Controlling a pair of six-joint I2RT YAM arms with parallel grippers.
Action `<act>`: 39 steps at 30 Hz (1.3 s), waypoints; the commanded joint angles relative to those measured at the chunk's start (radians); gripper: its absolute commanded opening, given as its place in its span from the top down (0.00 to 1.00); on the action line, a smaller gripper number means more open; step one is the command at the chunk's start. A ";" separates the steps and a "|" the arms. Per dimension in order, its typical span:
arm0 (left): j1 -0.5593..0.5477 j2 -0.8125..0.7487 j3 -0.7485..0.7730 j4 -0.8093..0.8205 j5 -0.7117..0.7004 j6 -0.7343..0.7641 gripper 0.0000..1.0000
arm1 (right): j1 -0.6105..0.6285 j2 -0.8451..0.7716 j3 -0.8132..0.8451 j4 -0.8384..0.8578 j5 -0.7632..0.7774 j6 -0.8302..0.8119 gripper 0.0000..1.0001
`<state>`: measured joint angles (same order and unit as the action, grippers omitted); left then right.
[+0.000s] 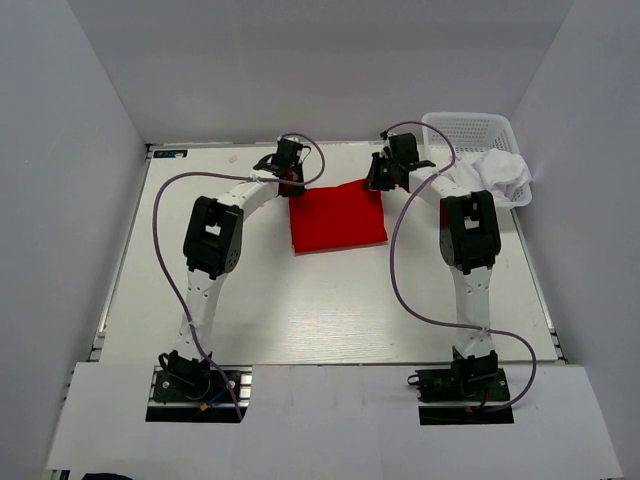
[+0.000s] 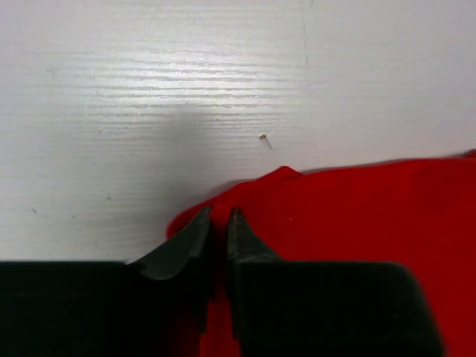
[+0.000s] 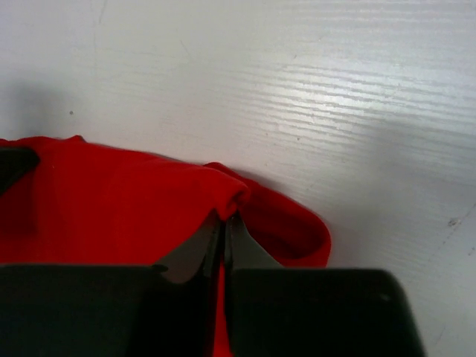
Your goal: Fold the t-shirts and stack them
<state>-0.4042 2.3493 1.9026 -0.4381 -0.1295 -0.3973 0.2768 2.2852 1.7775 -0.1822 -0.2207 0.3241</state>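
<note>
Two arms are reaching out over one white table [image 1: 330, 310], each carrying one gripper. There are two t-shirts, one red and one white, and one white mesh basket [image 1: 470, 125].

The red t-shirt [image 1: 337, 215] is lying flat as a roughly square folded shape in the far middle of the table, between the two arms. The left gripper [image 1: 291, 184] is sitting at the shirt's far left corner and the right gripper [image 1: 377, 182] at its far right corner, so the cloth is stretching from one to the other and spreading toward the near side below them.

In the left wrist view the two fingers are pressing almost together, with only a thin fold of red cloth showing between their tips. The corner is bunching up into a small peak just beyond them. In the right wrist view the fingers are likewise squeezing nearly closed on a puckered ridge of the red cloth, and a small loop of the hem is bulging out to the right of the tips.

The white t-shirt [image 1: 500, 172] is lying crumpled at the near right end of the basket, spilling over its rim, well apart from the left gripper and just to the right of the right arm.
</note>
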 commanded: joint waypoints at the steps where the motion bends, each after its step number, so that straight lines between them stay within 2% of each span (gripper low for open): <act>1: -0.004 -0.005 0.046 -0.016 0.027 0.008 0.89 | 0.001 -0.038 -0.015 0.096 -0.020 0.009 0.99; 2: -0.004 -0.019 0.046 -0.016 0.027 0.008 0.97 | 0.002 -0.044 -0.015 0.101 -0.026 0.009 0.99; 3: -0.004 -0.030 0.030 -0.016 0.027 0.008 1.00 | 0.002 -0.047 -0.016 0.104 -0.031 0.003 1.00; 10: -0.022 -0.206 -0.131 0.082 0.027 0.026 1.00 | 0.005 -0.177 -0.131 0.170 -0.066 0.000 1.00; 14: -0.031 -0.288 -0.227 0.118 0.068 0.035 1.00 | -0.005 -0.292 -0.275 0.240 -0.042 0.046 1.00; 19: -0.031 -0.341 -0.272 0.148 0.077 0.035 1.00 | -0.007 -0.355 -0.339 0.233 0.009 0.059 1.00; 23: -0.031 -0.341 -0.272 0.157 0.102 0.035 1.00 | -0.024 -0.351 -0.342 0.210 0.089 0.107 1.00; 26: -0.031 -0.286 -0.234 0.157 0.082 0.035 1.00 | -0.036 -0.322 -0.316 0.185 0.115 0.113 1.00; 31: -0.031 -0.167 -0.116 0.078 -0.040 0.025 1.00 | -0.045 -0.133 -0.101 0.058 0.136 0.067 1.00; 33: -0.013 -0.093 -0.045 0.056 -0.051 0.025 0.92 | -0.045 -0.069 -0.055 0.030 0.118 0.066 1.00; 34: -0.013 -0.067 -0.016 0.024 -0.061 0.014 0.87 | -0.048 -0.020 0.000 0.026 0.112 0.055 0.94; 35: -0.002 -0.021 0.013 0.003 -0.071 0.014 0.86 | -0.047 -0.007 0.016 0.021 0.091 0.046 0.73; 37: -0.002 0.010 0.097 -0.054 -0.108 0.014 0.76 | -0.045 0.019 0.081 -0.006 0.072 0.035 0.60; 38: -0.002 0.019 0.124 -0.069 -0.117 0.014 0.41 | -0.044 0.017 0.091 -0.013 0.070 0.021 0.55; 39: -0.002 0.019 0.156 -0.079 -0.127 0.023 0.18 | -0.044 0.016 0.095 -0.013 0.078 0.017 0.45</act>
<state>-0.4210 2.3974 1.9675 -0.4358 -0.1802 -0.3744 0.2409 2.3299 1.7950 -0.1665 -0.1383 0.3820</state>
